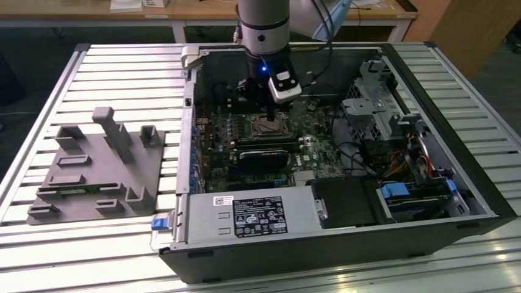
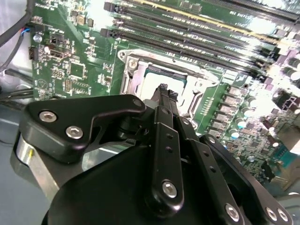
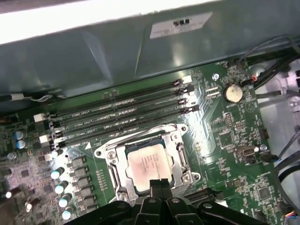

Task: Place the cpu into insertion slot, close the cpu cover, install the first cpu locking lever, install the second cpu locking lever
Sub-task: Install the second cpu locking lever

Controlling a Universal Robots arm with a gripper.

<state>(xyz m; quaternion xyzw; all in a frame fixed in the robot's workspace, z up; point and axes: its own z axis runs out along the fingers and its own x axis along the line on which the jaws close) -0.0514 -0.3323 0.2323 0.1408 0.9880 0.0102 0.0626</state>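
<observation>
The cpu (image 3: 149, 164) is a pale silver square lying flat in the insertion slot (image 1: 267, 127) on the green motherboard. The cpu cover (image 3: 176, 143), a silver metal frame, lies down around it, and the chip shows through its window. A thin wire lever (image 3: 136, 137) runs along the cover's edge nearest the memory slots; I cannot tell whether it is latched. My gripper (image 3: 159, 183) hangs just above one edge of the chip, its two black fingertips pressed together with nothing between them. In the second wrist view the gripper (image 2: 165, 90) sits over the cpu (image 2: 151, 84) and cover (image 2: 132, 77).
Several long black memory slots (image 3: 122, 116) lie beside the socket, with a coin battery (image 3: 233, 92) further off. In the exterior view the open case holds a power supply (image 1: 248, 217), a drive cage (image 1: 382, 110) and cables. A grey fixture (image 1: 97, 165) stands on the slatted table at that view's left.
</observation>
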